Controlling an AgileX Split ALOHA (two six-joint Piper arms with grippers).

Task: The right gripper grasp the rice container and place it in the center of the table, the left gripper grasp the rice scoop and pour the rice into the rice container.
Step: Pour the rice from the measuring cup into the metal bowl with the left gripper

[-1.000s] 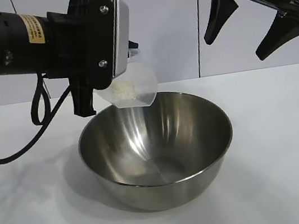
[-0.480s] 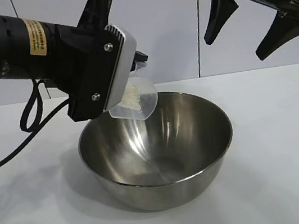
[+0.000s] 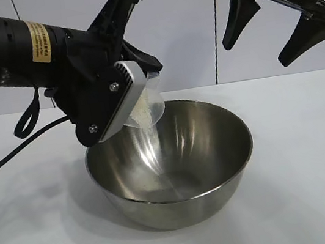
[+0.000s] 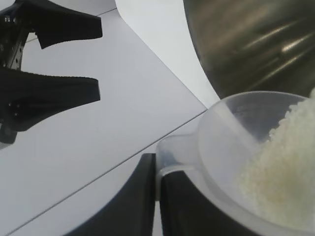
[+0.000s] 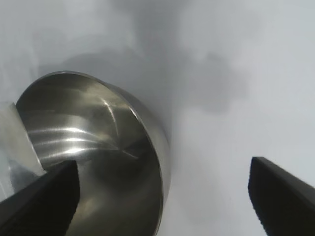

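Observation:
The rice container, a shiny steel bowl, stands on the white table. My left gripper is shut on the rim tab of the rice scoop, a frosted plastic cup held tipped steeply over the bowl's back-left rim. The rice lies heaped against the scoop's lower wall. In the left wrist view the fingertips pinch the scoop, with rice inside and the bowl beyond. My right gripper hangs open and empty, high above the bowl's back-right side.
A black cable trails from the left arm across the table's left side. A white panelled wall stands behind. The right wrist view looks down on the bowl and bare table beside it.
The left wrist has rolled further, tipping the scoop more steeply toward the bowl, and the rice has slid toward the scoop's mouth. The right gripper has stayed still.

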